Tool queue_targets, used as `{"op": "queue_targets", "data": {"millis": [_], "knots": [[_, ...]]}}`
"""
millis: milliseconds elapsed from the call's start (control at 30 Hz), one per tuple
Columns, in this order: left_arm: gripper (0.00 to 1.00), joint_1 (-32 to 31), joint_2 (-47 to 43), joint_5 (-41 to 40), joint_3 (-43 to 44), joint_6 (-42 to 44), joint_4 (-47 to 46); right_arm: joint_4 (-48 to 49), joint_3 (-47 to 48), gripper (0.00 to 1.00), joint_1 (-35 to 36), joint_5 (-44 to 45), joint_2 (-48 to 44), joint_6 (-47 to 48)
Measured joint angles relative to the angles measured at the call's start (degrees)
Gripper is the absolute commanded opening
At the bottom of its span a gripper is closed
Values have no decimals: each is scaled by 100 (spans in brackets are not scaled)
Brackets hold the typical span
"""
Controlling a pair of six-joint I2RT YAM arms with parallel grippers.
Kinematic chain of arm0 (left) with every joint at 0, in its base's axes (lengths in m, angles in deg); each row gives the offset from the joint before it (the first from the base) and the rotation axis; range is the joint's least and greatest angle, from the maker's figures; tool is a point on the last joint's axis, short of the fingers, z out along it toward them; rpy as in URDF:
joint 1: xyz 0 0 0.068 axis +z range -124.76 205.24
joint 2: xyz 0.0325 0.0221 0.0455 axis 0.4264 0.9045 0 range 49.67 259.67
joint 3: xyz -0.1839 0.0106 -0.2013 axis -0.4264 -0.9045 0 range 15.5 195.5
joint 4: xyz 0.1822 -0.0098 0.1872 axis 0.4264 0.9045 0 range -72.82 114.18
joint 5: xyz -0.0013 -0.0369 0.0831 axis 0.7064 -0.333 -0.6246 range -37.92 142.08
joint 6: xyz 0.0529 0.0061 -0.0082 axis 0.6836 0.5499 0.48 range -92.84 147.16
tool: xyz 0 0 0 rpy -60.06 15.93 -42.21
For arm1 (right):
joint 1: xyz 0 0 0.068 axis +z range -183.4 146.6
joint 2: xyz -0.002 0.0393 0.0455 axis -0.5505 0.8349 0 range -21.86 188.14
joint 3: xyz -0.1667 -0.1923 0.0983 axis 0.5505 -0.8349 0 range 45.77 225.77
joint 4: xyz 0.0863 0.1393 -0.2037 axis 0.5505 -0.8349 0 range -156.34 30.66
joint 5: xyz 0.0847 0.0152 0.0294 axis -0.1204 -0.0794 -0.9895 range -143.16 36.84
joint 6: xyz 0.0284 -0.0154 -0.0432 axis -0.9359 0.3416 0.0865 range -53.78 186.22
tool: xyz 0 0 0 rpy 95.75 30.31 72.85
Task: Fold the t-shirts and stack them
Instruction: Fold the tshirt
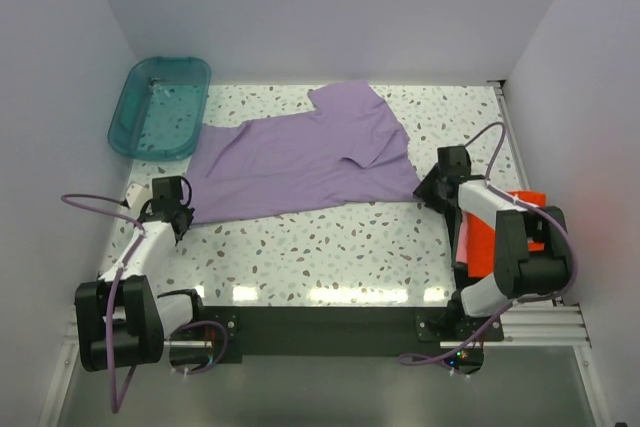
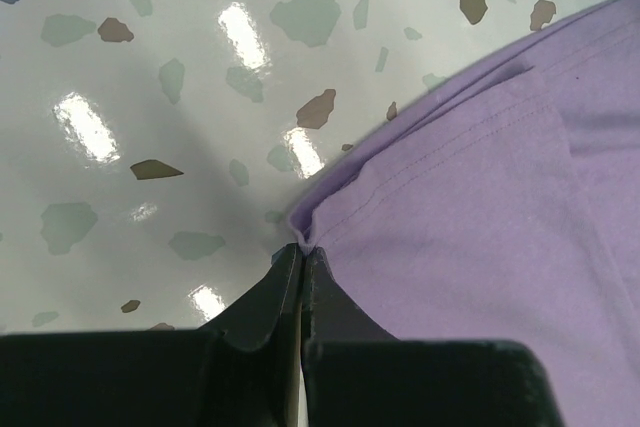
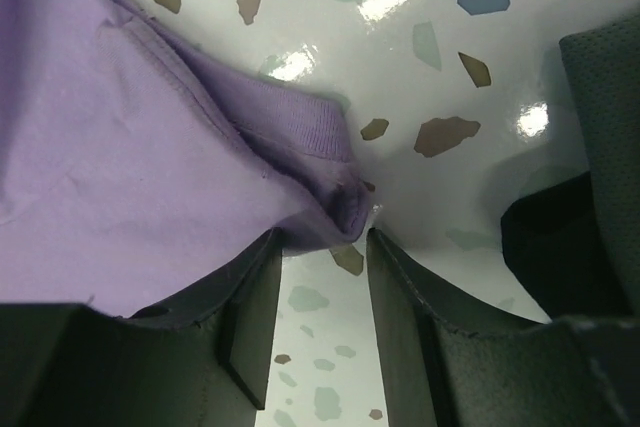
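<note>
The lavender-purple t-shirt (image 1: 300,152) lies spread across the middle of the speckled table. My left gripper (image 1: 183,215) is at its near left corner, shut on the hem corner; in the left wrist view the gripper (image 2: 302,249) pinches the cloth edge (image 2: 470,207). My right gripper (image 1: 428,190) is at the shirt's near right corner; in the right wrist view the gripper (image 3: 322,239) is open, with a bunched corner of the shirt (image 3: 330,197) between its fingertips. The orange-red t-shirt (image 1: 490,237) lies folded at the right, partly behind the right arm.
A teal plastic tub (image 1: 160,105) stands at the back left. White walls close in the table on three sides. The arm bases sit on a black rail (image 1: 320,332) at the near edge.
</note>
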Motion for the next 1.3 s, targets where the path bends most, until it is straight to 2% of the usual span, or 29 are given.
{"op": "queue_targets", "data": {"millis": [67, 133, 167, 233, 300, 533, 700, 933, 1100, 1167, 1200, 1233, 1267, 1300], "knots": [[0, 2, 26, 2, 7, 7, -4, 70, 9, 43, 0, 15, 131, -50], [0, 2, 55, 13, 9, 44, -26, 164, 44, 38, 0, 50, 164, -85], [0, 2, 63, 20, 9, 52, -35, 181, 52, 31, 0, 76, 192, -101], [0, 2, 70, 22, 9, 83, -46, 166, 79, 7, 0, 146, 236, -109], [0, 2, 72, 22, 11, 85, -46, 138, 151, 0, 0, 192, 313, -144], [0, 31, 74, 22, 57, 87, -7, -332, 476, 0, -4, 339, 170, -96], [0, 94, 11, 26, 138, 90, 122, -964, 501, 0, -140, 385, -820, 122], [0, 111, -555, 74, 101, 76, 522, -1781, 455, 0, -503, 341, -2114, 457], [0, 118, -1086, 92, -142, -74, 931, -2350, 13, 0, -664, 275, -2894, 546], [4, 120, -1351, 90, -278, -142, 1134, -2570, -173, 0, -704, 262, -3158, 549], [7, 122, -1486, 85, -337, -186, 1241, -2702, -256, 4, -719, 264, -3309, 549], [21, 125, -1622, 85, -385, -221, 1342, -2852, -306, 12, -730, 267, -3447, 549], [30, 127, -1762, 87, -422, -256, 1443, -2968, -330, 34, -741, 264, -3567, 538], [39, 127, -1862, 85, -426, -304, 1530, -3073, -337, 44, -748, 264, -3681, 507]]}}
